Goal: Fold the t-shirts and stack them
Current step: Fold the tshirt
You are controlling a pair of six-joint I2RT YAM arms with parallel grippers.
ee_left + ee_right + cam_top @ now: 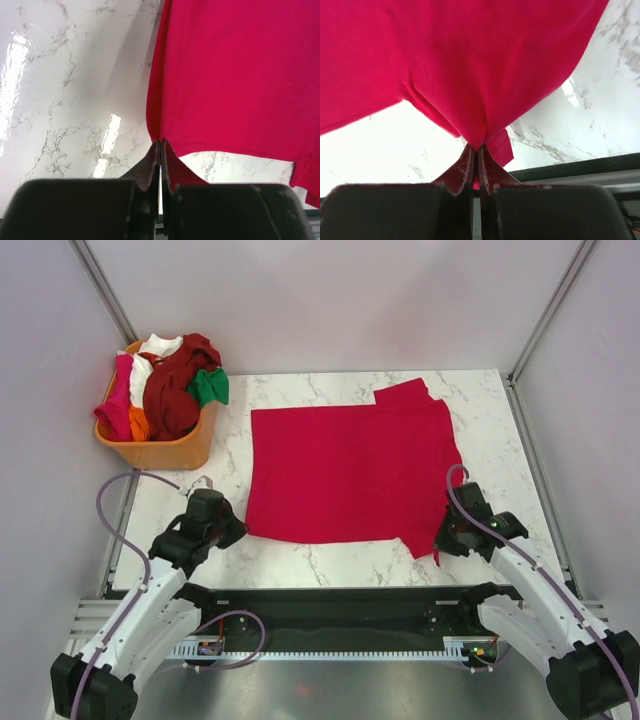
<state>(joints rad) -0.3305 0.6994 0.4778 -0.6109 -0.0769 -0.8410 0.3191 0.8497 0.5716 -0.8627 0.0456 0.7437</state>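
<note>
- White marble table (300, 565) between plain pale walls; both arms reach in from the near edge.
- At the far left stands an orange basket (165, 452) with the other shirts (170, 390) heaped in it: magenta, white, orange, maroon, green. None of them is folded.
- Left gripper (160, 146): the fingers are pressed together, and the near left corner of the red shirt (350, 470) comes exactly into the tips. It looks clamped on that corner, though only a very small bit of cloth is between them.
- The red shirt lies spread flat in the middle of the table, well apart from the basket, with its long side running left to right. One sleeve (405, 395) sticks out at the far right corner.
- Right gripper (476, 150): the fingers are together on the near right corner. The cloth gathers in creases into the tips, so this grasp seems firm.
- Step in hand, as I judge: straightening the first shirt before its first fold. Both near corners are pinched and nothing is folded over yet. The stacking has not begun.
- Next move, I think: both grippers must pull the near hem a little to adjust it, then let go. They should go at the same height and speed, so that the edge is straight. The left grasp is thin and may slip, so a gentle pull is better.
</note>
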